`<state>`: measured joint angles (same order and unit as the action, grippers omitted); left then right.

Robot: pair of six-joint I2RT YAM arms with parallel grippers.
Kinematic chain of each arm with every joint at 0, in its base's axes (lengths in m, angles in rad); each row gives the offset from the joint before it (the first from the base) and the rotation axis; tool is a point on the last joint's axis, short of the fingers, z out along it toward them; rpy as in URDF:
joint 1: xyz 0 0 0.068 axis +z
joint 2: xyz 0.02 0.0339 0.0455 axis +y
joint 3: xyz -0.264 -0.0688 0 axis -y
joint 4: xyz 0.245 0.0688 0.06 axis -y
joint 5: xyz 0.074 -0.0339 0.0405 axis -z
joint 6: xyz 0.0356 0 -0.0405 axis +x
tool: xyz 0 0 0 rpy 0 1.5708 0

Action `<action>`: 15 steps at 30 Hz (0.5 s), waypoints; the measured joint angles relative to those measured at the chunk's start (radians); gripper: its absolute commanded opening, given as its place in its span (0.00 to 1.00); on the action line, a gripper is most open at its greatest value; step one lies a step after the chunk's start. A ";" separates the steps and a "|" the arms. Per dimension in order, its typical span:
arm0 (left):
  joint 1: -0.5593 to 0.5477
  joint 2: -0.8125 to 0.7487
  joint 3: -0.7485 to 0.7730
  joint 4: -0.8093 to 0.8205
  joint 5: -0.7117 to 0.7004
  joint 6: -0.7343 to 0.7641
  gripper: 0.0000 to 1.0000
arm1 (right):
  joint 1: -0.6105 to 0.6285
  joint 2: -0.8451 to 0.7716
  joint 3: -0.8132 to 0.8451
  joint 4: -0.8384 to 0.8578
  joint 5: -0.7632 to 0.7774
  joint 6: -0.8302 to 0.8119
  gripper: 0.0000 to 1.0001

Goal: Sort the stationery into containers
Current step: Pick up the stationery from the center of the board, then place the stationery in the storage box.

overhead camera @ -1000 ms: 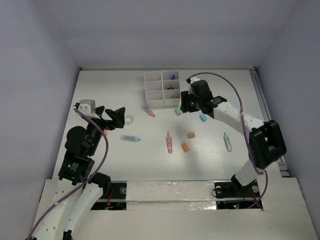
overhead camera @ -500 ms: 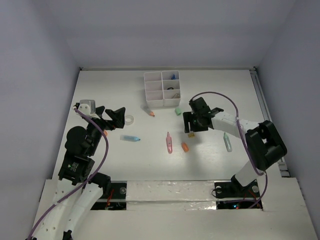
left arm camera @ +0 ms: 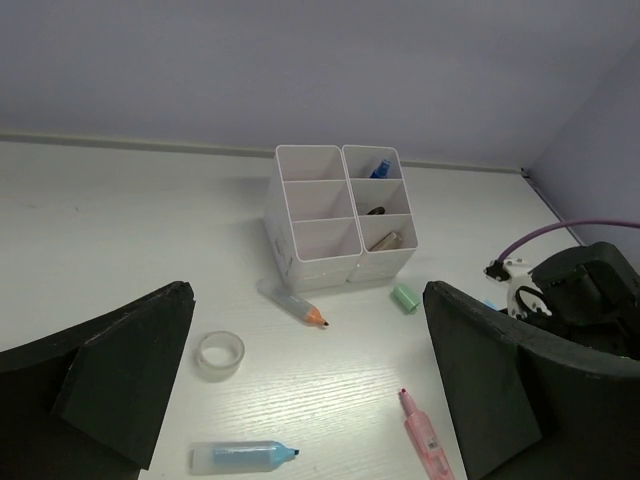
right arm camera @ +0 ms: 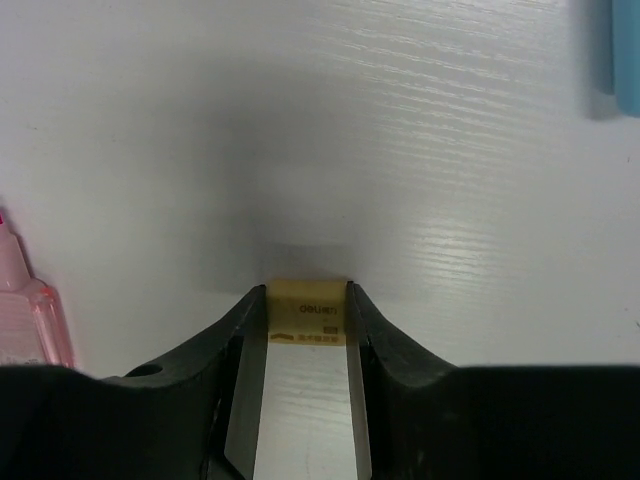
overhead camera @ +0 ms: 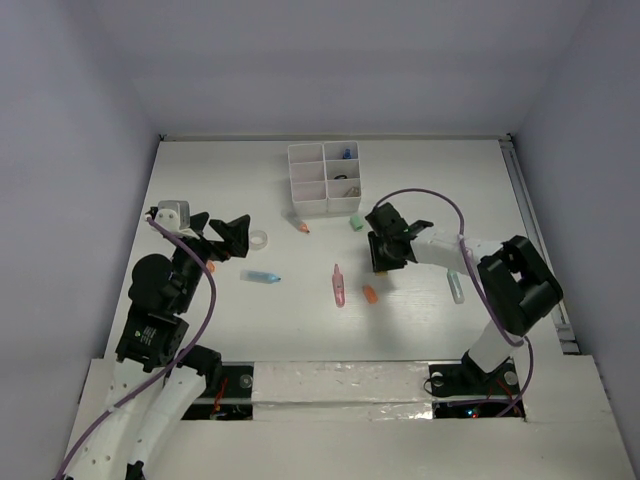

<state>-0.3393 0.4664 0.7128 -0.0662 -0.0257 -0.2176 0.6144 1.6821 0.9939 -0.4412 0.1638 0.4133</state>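
Observation:
My right gripper [overhead camera: 381,262] is down on the table, its jaws pressed against both sides of a tan eraser [right arm camera: 307,312] that still rests on the surface. The white organiser box [overhead camera: 305,150] stands at the back; its right column holds a blue-capped bottle [left arm camera: 380,167] and black scissors [left arm camera: 372,211]. A pink marker [overhead camera: 339,287] and an orange eraser [overhead camera: 370,295] lie just left of the right gripper. A green bit [overhead camera: 355,223] lies near the box. My left gripper [overhead camera: 225,232] hovers open on the left, holding nothing.
A clear tape roll [overhead camera: 259,240], a light-blue marker [overhead camera: 260,276] and an orange-tipped marker [overhead camera: 300,223] lie between the left gripper and the box. A pale-green marker [overhead camera: 455,285] lies under the right forearm. A blue item [right arm camera: 615,50] sits beyond the right gripper.
The right arm came away from the organiser, swung down toward the table's middle and closed its jaws round the tan eraser. The left arm stayed still.

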 measured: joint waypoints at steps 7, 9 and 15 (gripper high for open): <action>0.000 -0.004 0.000 0.000 0.003 0.000 0.99 | 0.003 0.031 0.122 -0.011 0.017 -0.026 0.08; 0.000 -0.004 0.000 -0.001 0.003 0.000 0.99 | 0.003 0.068 0.231 0.004 0.020 -0.049 0.09; 0.000 -0.004 0.000 -0.002 0.003 0.000 0.99 | 0.000 0.196 0.519 0.082 0.024 -0.102 0.10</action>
<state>-0.3393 0.4625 0.7128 -0.0677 -0.0223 -0.2176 0.6140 1.8782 1.5131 -0.3595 0.1883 0.3115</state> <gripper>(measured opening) 0.990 0.382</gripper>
